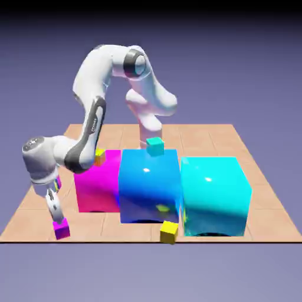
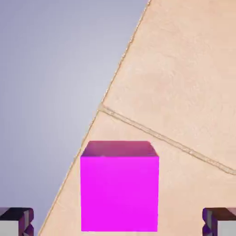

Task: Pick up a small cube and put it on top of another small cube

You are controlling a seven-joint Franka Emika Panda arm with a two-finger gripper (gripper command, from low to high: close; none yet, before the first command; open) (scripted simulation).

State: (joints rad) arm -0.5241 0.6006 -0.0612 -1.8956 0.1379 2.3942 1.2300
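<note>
**Exterior view: gripper down over the small purple-magenta cube**

Exterior view shows the white robot arm (image 1: 88, 127) bending down toward 8 o'clock in the picture. Its gripper (image 1: 58, 222) points down at the small purple-magenta cube (image 1: 61, 229). That cube sits on the tan tiled table (image 1: 35, 203), close to the table's near edge, at the exterior view's left.

Three big shiny blocks stand in a row in the middle of the table. The big magenta block (image 1: 97, 186) is nearest the gripper. The big blue block (image 1: 149, 186) is next, touching it. The big cyan block (image 1: 215, 194) is at 3 o'clock from the blue one.

A small teal cube (image 1: 155, 146) sits on top of the blue block. A small yellow cube (image 1: 168, 231) lies on the table in front of the blue block, at 6 o'clock from it. Another small yellow cube (image 1: 99, 156) sits at the back top edge of the magenta block.

Hand view shows the little cube (image 2: 119, 186) big in the middle, near the table's edge. One grey fingertip (image 2: 16, 221) is at 9 o'clock from it and the other at 3 o'clock. The fingers are spread wide, with gaps on both sides, not touching the cube.
</note>
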